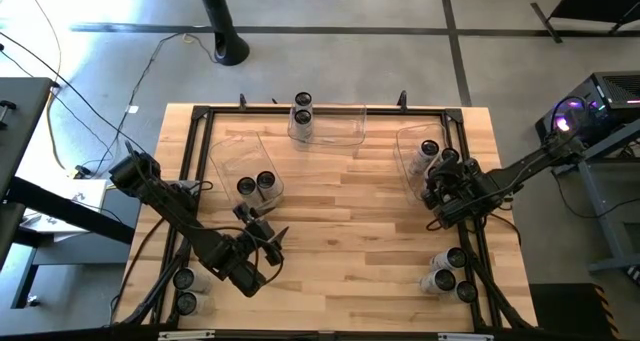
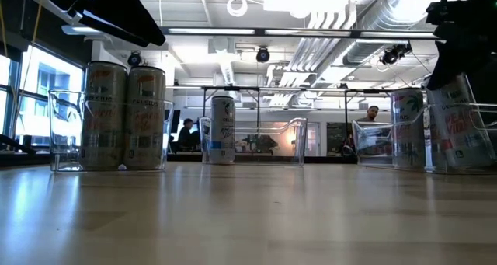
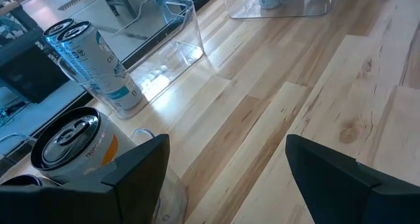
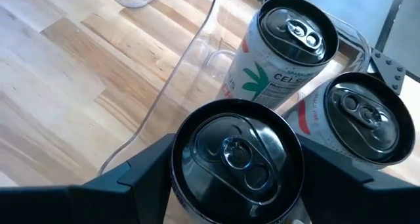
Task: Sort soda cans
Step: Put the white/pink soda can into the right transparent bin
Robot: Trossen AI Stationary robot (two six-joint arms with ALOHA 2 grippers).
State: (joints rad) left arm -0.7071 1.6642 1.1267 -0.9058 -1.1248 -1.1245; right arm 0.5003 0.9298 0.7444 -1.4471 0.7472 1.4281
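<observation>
Fingers of the left gripper (image 1: 268, 237), low at seven o'clock on the tabletop (image 1: 350, 211), stand spread and empty, beside a bin (image 1: 228, 161) holding two soda cans (image 1: 256, 184). At three o'clock, the right gripper (image 1: 440, 188) reaches down into another bin (image 1: 412, 156), fingers either side of a can (image 4: 237, 159); grip cannot be told.

2 cans (image 3: 92, 63) in clear bin (image 3: 172, 50).
</observation>
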